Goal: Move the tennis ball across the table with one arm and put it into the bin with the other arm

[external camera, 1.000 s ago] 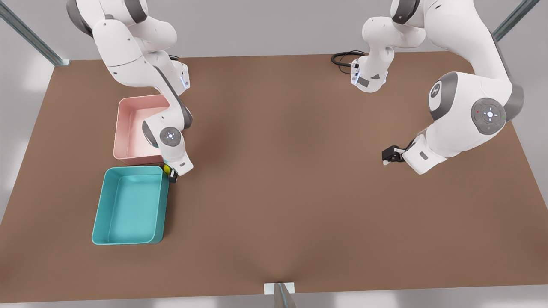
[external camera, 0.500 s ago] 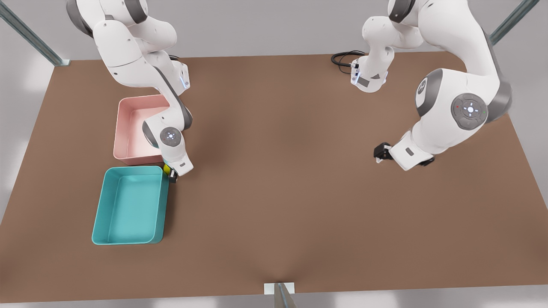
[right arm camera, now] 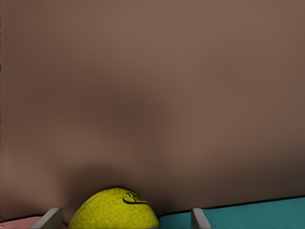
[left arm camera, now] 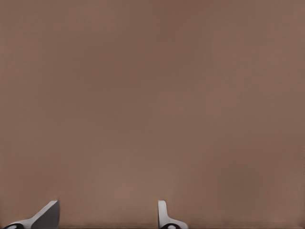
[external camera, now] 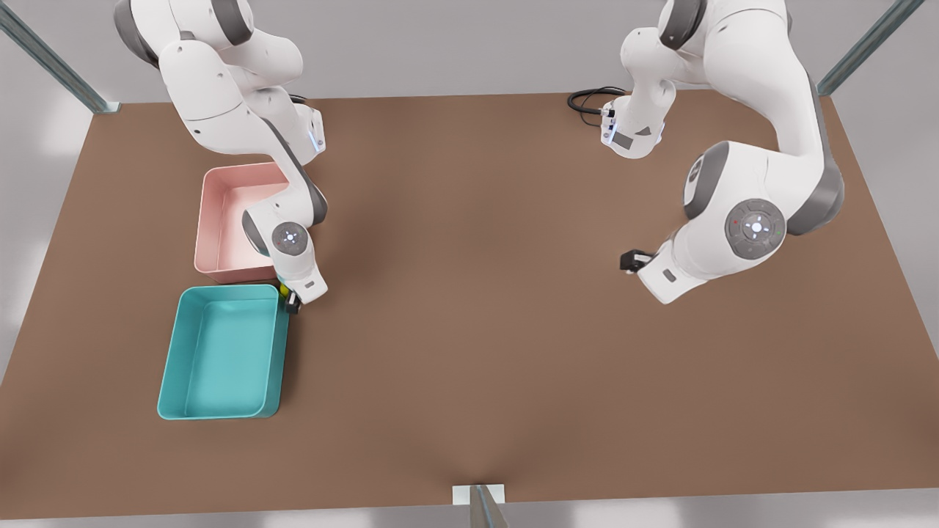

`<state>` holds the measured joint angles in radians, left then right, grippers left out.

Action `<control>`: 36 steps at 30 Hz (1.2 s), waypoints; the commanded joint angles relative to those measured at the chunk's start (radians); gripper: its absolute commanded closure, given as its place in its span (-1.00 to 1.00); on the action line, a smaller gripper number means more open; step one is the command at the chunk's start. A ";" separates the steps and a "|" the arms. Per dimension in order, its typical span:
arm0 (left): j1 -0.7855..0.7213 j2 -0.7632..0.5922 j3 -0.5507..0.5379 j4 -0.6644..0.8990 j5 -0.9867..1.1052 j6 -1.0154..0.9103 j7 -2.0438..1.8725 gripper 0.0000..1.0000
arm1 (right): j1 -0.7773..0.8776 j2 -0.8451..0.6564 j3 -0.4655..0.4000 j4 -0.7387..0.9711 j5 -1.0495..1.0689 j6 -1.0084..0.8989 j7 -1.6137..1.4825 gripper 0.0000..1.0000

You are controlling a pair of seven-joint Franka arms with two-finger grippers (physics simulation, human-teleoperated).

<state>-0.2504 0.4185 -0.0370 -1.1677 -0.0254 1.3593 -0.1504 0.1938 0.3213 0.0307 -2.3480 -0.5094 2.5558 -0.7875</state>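
While the right tool (external camera: pixel 291 299) sits low by a corner of the teal bin (external camera: pixel 220 352), its two fingers (right arm camera: pixel 52 218) are open around the tennis ball (right arm camera: pixel 114 210). Just beside this tool are the teal bin and the pink tub (external camera: pixel 233 220). Far across the brown bench (external camera: pixel 469 330), the left tool (external camera: pixel 632 260) hangs over bare bench with its fingers (left arm camera: pixel 47 214) spread wide, holding nothing.

The yellow-green ball (right arm camera: pixel 114 210), with a dark logo on top, sits between the right gripper's (external camera: pixel 292 299) fingers (right arm camera: pixel 51 218), just beside the corner of the empty teal bin (external camera: pixel 220 352), which lies flat on the brown table (external camera: pixel 499 308).
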 commanded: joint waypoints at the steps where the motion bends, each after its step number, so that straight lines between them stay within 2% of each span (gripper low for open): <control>1: 0.013 0.006 0.000 -0.001 -0.022 -0.054 -0.045 -1.00 | 0.000 -0.001 0.000 -0.005 0.002 -0.002 -0.001 -1.00; 31: 0.037 0.011 0.000 -0.033 -0.019 -0.065 -0.014 -1.00 | -0.023 0.030 -0.002 -0.025 -0.006 0.027 -0.004 -1.00; 32: 0.039 0.013 0.000 -0.035 -0.019 -0.065 -0.014 -1.00 | -0.025 0.032 -0.002 -0.025 -0.006 0.034 -0.004 -0.97; 34: 0.046 0.016 0.000 -0.033 -0.024 -0.063 -0.014 -1.00 | -0.024 0.032 -0.002 -0.025 -0.006 0.034 -0.004 -0.41; 35: 0.053 0.017 0.000 -0.035 -0.025 -0.063 -0.012 -1.00 | -0.023 0.032 -0.003 -0.025 -0.006 0.034 -0.004 -0.02; 36: 0.051 0.017 0.000 -0.033 -0.024 -0.065 -0.012 -1.00 | -0.023 0.030 -0.002 -0.025 -0.006 0.034 -0.004 0.02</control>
<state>-0.2002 0.4370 -0.0366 -1.2020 -0.0476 1.2966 -0.1632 0.1699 0.3524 0.0293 -2.3728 -0.5083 2.5837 -0.7944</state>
